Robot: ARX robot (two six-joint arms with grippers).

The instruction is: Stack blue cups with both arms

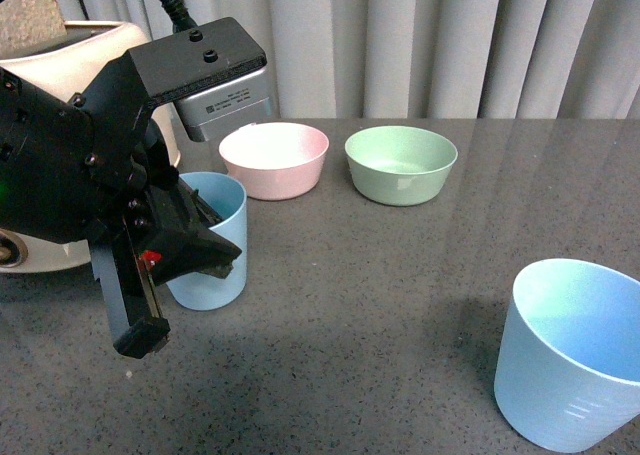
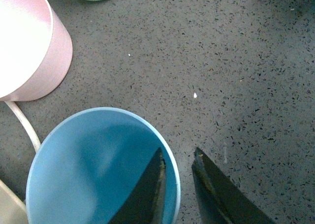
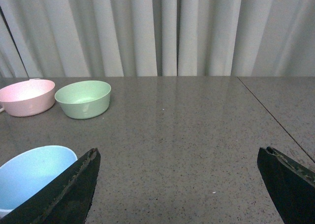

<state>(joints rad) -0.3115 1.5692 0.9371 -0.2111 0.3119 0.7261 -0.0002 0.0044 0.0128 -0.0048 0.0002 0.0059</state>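
My left gripper [image 2: 178,157], slightly parted, astride the rim of a matte light-blue tapered cup [image 2: 88,160], my right gripper [image 3: 178,152] wide, empty

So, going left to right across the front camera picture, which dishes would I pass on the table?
First blue cup → pink bowl → green bowl → second blue cup.
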